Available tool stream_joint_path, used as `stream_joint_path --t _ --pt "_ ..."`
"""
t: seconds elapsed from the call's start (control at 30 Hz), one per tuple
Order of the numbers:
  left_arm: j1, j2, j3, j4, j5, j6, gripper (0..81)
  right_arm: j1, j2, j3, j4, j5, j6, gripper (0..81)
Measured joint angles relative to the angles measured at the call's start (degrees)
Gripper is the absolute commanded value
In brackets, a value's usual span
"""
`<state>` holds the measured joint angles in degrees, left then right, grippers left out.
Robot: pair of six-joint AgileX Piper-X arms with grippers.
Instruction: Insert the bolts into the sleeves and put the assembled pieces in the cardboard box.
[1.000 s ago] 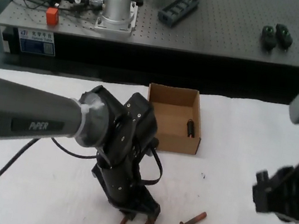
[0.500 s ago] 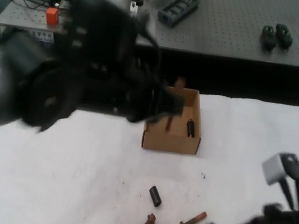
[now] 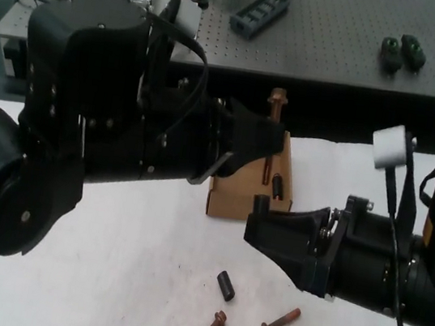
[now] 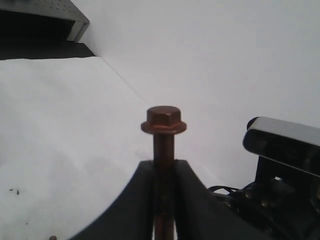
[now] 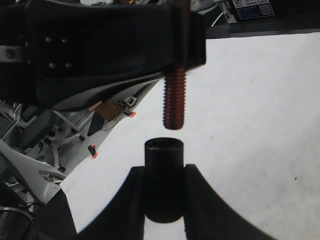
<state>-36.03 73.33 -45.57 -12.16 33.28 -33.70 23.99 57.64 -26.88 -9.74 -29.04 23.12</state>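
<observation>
Risen from the near right, the right end effector pinches a black cylindrical sleeve just beneath the upright coppery hex-head bolt — itself clamped in the left end effector.

The bolt between the left gripper's fingers is coppery metal with a dull satin sheen. Its head above the fingertips is smooth, and the end below them is ridged with fine thread. Those fingers look like smooth, matt black plastic. The sleeve pinched between the right gripper's fingers is black, smooth and matt, with a faint shine at its rim. Beneath both pairs of fingers lies a white cloth, matt and faintly rough. Beyond the left fingers, the box is plain brown cardboard, matt.
</observation>
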Motion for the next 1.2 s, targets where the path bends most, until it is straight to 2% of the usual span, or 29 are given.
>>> stream_joint_path --t 0.53,0.57,0.6,0.73,0.77,0.97,1.07,1.2 --pt "0.0 0.0 0.0 -0.1 1.8 -0.5 0.6 0.0 0.0 0.0 -5.5 5.0 0.0 0.6" --pt "0.0 0.0 0.0 -0.1 1.8 -0.5 3.5 0.0 0.0 0.0 -5.5 5.0 0.0 0.6" --pt "0.0 0.0 0.0 -0.1 1.8 -0.5 9.7 0.1 0.0 0.0 -5.5 5.4 0.0 0.6" --pt "0.0 0.0 0.0 -0.1 2.1 1.3 52.7 -0.2 0.0 0.0 -5.9 9.6 -3.2 0.6" --pt "0.0 0.0 0.0 -0.1 -0.3 1.3 56.3 -1.4 0.4 0.0 -5.9 11.8 -5.0 0.6" --pt "0.0 -0.2 0.0 2.0 -9.1 4.5 49.1 -7.2 8.2 -2.6 -5.5 15.7 -9.3 0.6" --pt "0.0 -0.1 0.0 5.7 -13.5 7.8 48.3 -9.9 17.6 -8.9 -1.9 17.3 -11.5 0.6" --pt "0.0 -0.1 0.0 10.9 -16.6 11.7 48.3 -11.2 29.6 -18.1 2.4 19.1 -12.9 0.6"
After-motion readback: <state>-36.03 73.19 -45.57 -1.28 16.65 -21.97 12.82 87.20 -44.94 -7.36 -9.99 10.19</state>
